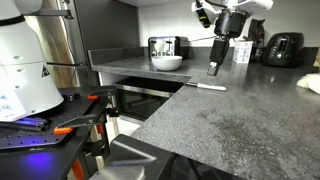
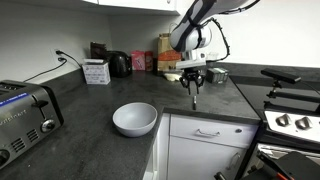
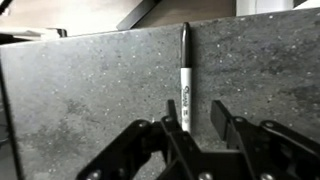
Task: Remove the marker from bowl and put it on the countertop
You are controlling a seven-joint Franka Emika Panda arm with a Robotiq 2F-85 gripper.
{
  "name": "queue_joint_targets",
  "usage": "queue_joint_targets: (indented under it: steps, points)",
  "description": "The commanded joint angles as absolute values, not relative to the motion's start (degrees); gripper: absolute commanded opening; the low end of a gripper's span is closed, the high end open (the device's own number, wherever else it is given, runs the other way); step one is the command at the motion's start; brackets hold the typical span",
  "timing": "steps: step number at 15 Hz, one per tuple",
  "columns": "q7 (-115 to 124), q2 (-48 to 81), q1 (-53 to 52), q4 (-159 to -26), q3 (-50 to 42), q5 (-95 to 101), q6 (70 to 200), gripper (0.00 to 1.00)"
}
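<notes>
Gripper (image 3: 197,130) is seen nearest in the wrist view: jaws about half open, nothing held between them. Countertop (image 3: 80,100) is spread beneath it, dark and speckled. Bowl (image 2: 135,126) is set well off to one side of the gripper, near the counter edge, and looks empty.

Marker (image 3: 185,85) is laid flat on the countertop just below and ahead of the fingertips, not in contact as far as can be told. Its long axis runs straight away from the gripper, in line with the gap between the jaws. The dark capped end points away and the white barrel end sits nearest the fingers.

Step judged: approach under way, grasp still to come. Next move judged: a straight descent is called for, so the jaws can close on the marker.
</notes>
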State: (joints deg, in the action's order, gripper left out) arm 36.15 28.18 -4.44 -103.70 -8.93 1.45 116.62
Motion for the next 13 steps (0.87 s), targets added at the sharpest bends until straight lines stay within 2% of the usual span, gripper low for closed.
queue_joint_targets:
  steps: [1,4,9,13]
  points:
    - [38.1,26.6,-5.5,-103.5,-8.9,3.1,114.1,0.76]
    - [38.6,23.2,-7.1,-104.8,-8.1,4.3,113.3,0.99]
    - [37.3,16.9,-9.3,-106.7,-3.5,2.6,108.5,1.00]
    - [34.2,14.3,-9.5,-108.9,-0.3,2.9,109.6,1.00]
